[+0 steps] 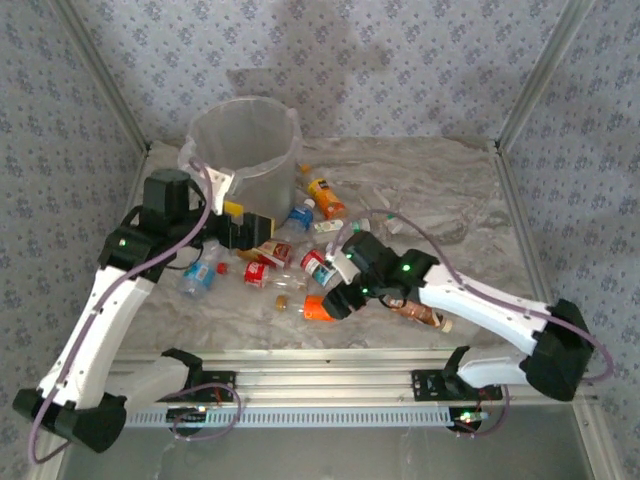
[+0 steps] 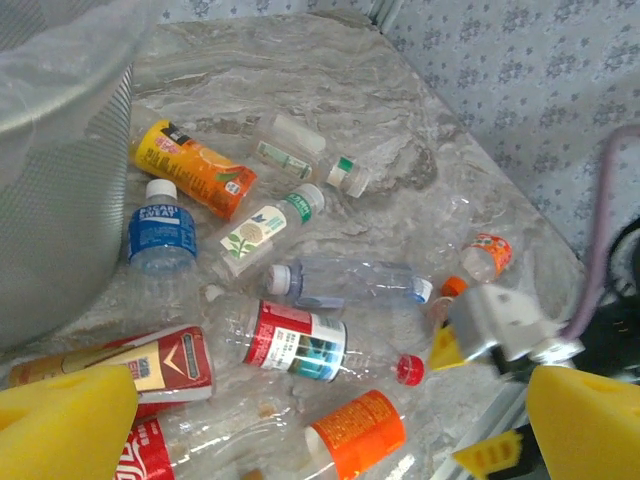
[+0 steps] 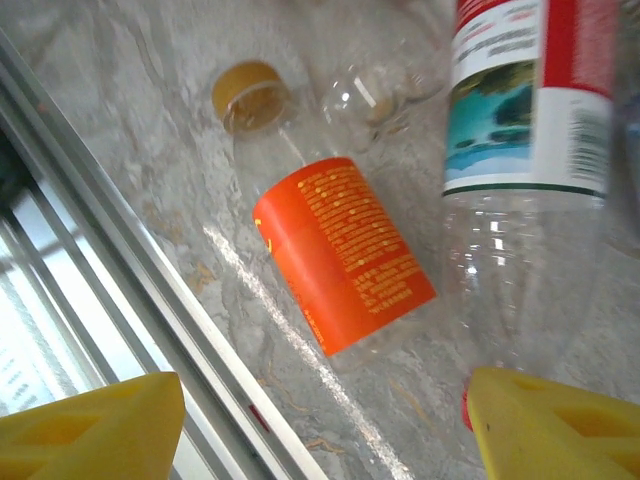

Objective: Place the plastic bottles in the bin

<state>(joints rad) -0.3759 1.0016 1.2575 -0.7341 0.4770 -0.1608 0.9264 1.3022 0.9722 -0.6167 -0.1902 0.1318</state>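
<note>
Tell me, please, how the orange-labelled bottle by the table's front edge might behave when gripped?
The orange-labelled bottle looks clear and empty, so probably very light. Its thin-looking walls may dent when squeezed. Lying on its side on the smooth table, it could well roll if nudged.

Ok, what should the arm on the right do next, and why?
Probably lower the right gripper and close it on the orange-labelled bottle. Its yellow fingers stand open and empty, and that bottle lies on the table just ahead of them, not yet in the bin.
</note>
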